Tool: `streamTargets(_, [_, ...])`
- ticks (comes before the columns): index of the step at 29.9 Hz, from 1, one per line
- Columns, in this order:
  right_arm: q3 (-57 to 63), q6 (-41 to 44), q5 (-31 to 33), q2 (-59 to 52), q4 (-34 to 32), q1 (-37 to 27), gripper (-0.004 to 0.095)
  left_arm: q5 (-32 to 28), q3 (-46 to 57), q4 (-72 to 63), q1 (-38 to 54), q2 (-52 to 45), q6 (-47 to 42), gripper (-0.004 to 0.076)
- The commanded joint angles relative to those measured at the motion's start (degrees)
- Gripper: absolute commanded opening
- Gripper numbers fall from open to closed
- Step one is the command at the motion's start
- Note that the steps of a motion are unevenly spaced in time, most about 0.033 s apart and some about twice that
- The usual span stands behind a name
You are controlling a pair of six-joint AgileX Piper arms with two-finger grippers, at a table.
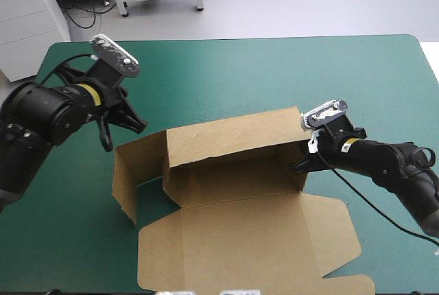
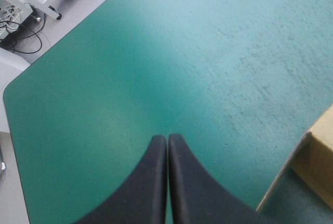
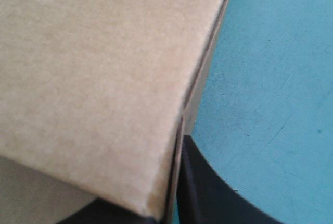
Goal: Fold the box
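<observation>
The brown box [image 1: 233, 171] sits just below the table's middle, its back and left walls raised and its lid flat toward six o'clock. At its three o'clock corner the right gripper [image 1: 302, 165] is clamped on the wall's edge. The left gripper [image 2: 167, 139], fingers pressed together on nothing, hangs over the teal-green cover [image 1: 274, 75] at ten o'clock. With the left wall unheld, a pull could skew the box or crease the board. The right fingertips are hidden behind the board, the lid's near edge is cut off, and the tabs seem untucked.
</observation>
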Motion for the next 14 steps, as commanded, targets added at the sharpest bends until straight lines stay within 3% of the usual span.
streamTargets(1, [-1.46,-0.41,-2.34,-1.05,0.22,0.23,-0.0018,-3.9,0.75,-0.79,2.9,-5.58,-1.33,-0.0008])
streamTargets(6, [-3.28,6.25,0.66,-1.05,-2.98,0.13,-0.0018,-4.42,9.07,0.7,4.47,-10.48,-2.19,-0.0013])
streamTargets(10, [-7.03,14.86,6.44,-0.76,-9.16,0.13,-0.0018,-9.28,15.96,5.12,4.47,-14.78,-8.14,-0.0017])
streamTargets(14, [-11.89,22.82,10.74,2.76,-15.95,0.13,-0.0018,-9.33,18.86,7.23,4.47,-17.07,-10.93,-0.0017])
